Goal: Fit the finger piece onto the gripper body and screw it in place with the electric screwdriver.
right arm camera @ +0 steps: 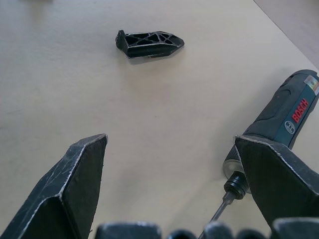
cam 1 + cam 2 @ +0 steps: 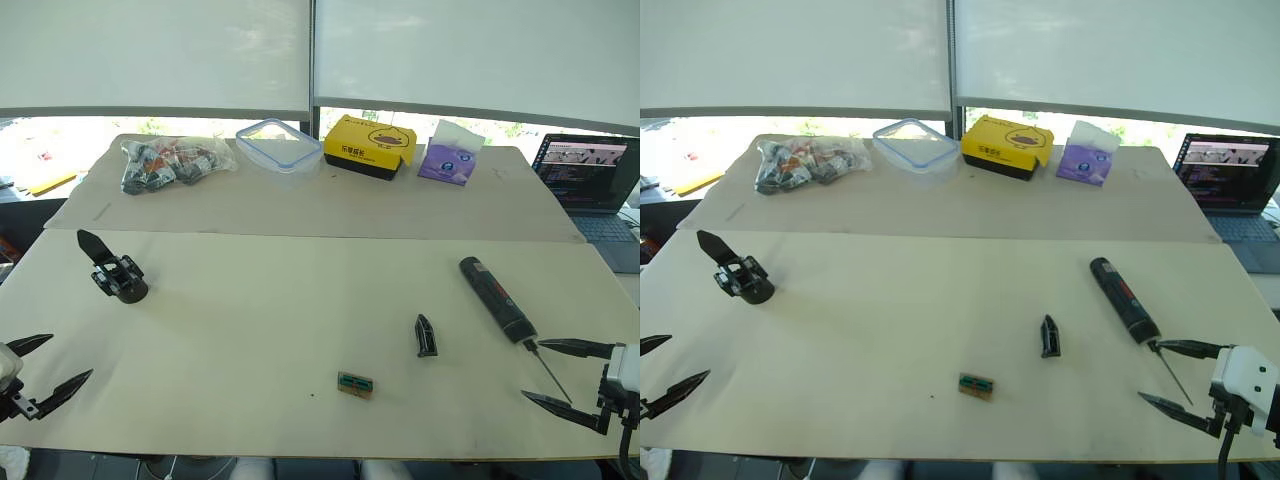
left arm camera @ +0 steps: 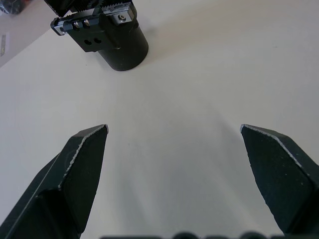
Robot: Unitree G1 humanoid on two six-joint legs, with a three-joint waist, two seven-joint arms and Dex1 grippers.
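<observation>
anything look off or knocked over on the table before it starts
Nothing stands out. The gripper body, finger piece and electric screwdriver lie apart on the table, undamaged, with both tools open, the right tool astride the screwdriver's bit.

Finger piece, gripper body, electric screwdriver apart

Left tool and right tool agape, low.

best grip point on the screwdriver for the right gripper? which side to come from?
Probably the thick mid-barrel of the long black pen-shaped electric screwdriver, above its thin metal bit. It lies flat on the table, bit pointing toward the open right gripper. Come from above, fingers straddling the barrel crosswise; the bit is likely too thin to hold.
</observation>
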